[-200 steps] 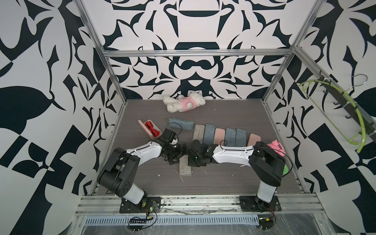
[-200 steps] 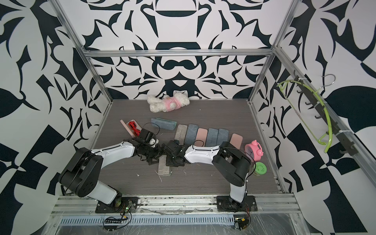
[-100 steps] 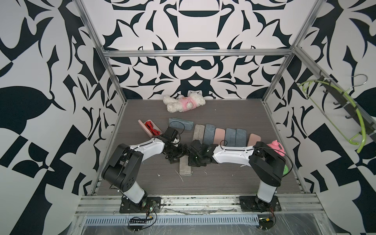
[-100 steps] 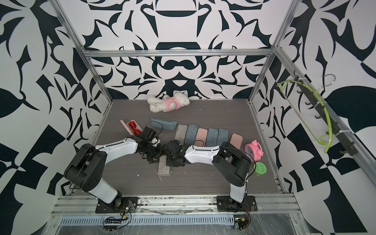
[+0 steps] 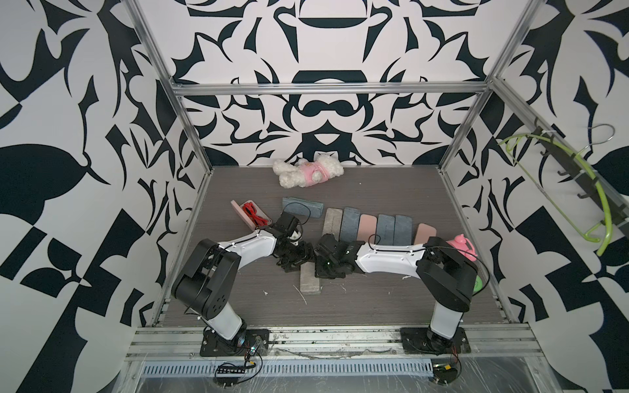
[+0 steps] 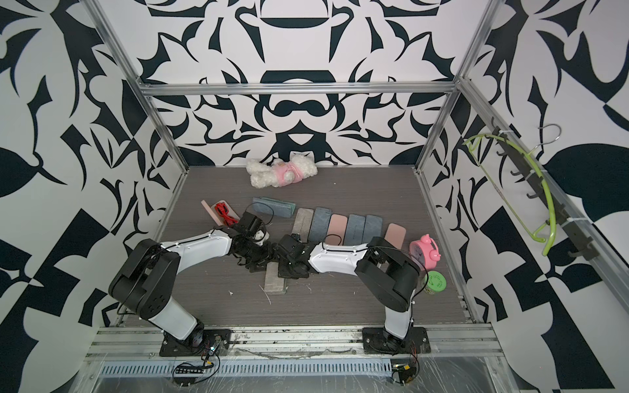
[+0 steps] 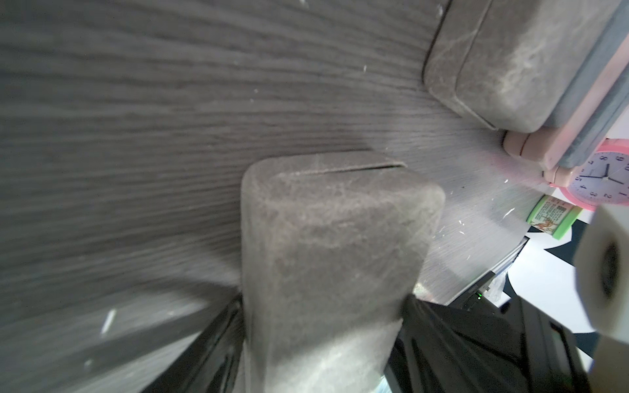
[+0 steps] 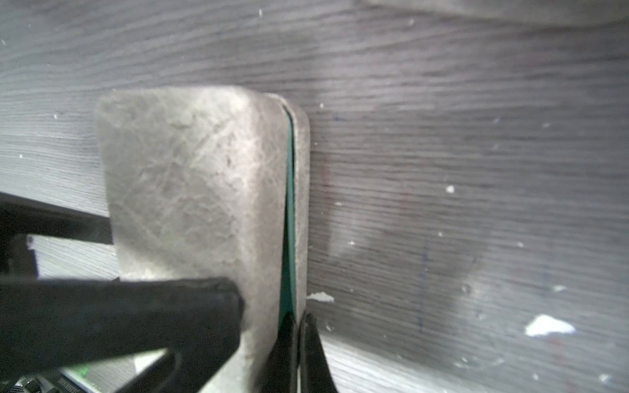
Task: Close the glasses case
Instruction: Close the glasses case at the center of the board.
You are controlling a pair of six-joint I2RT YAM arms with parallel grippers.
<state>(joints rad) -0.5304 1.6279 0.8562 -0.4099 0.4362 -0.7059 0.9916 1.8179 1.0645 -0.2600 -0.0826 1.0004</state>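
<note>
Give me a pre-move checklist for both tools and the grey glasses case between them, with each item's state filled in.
1. Lid of the glasses case fully shut: not ok; a green slit shows along the seam.
2. left tool straddling the case, one finger at each side: ok.
3. left tool clamped on the case: cannot tell.
4. right tool shut and at the case: ok.
5. Case lying flat on the table: ok.
6. Case apart from the nearest grey case in the row: ok; bare table shows between them.
</note>
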